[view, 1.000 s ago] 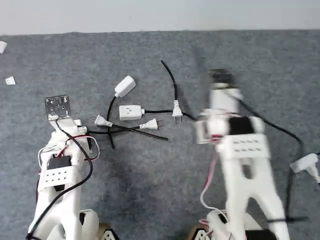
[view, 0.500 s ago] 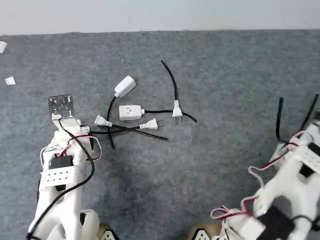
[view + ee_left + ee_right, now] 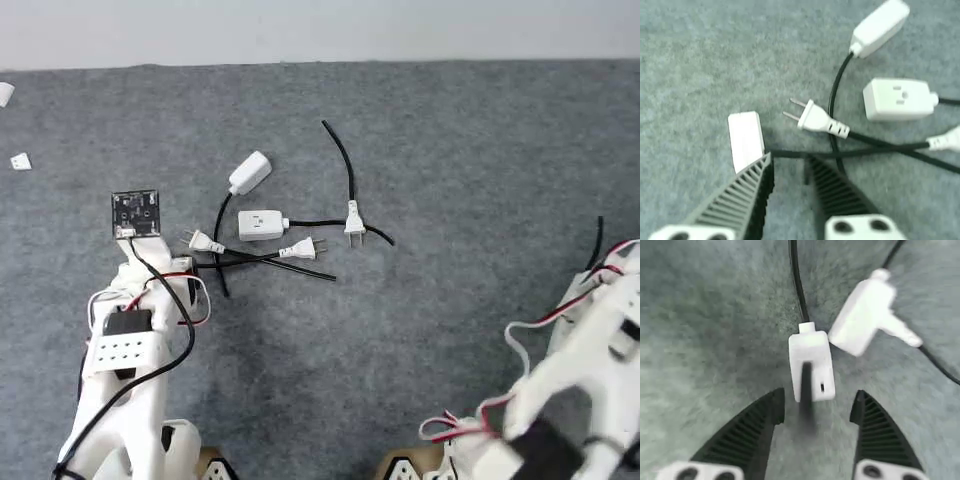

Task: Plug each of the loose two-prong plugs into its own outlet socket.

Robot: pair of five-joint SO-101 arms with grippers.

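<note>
Two white outlet sockets (image 3: 250, 173) (image 3: 262, 225) lie mid-table among black cables, with white two-prong plugs (image 3: 203, 241) (image 3: 303, 248) (image 3: 354, 220) loose around them. My left gripper (image 3: 788, 161) is open just short of the nearest plug (image 3: 812, 117), and a black cable (image 3: 875, 150) crosses at its fingertips. A small white block (image 3: 746, 140) lies beside one finger. My right gripper (image 3: 818, 395) is open over another white socket (image 3: 811, 362) at the table's right side. Another white socket, with a plug (image 3: 865, 317) in its side, lies against that socket.
The table is covered in grey carpet (image 3: 450, 150). Black cables (image 3: 345, 165) curl across its middle. Two small white scraps (image 3: 20, 161) sit at the far left edge. The right arm (image 3: 590, 350) leans over the right edge of the table.
The right arm has swung from the middle of the table out to the right edge. The left arm has edged right toward the plugs.
</note>
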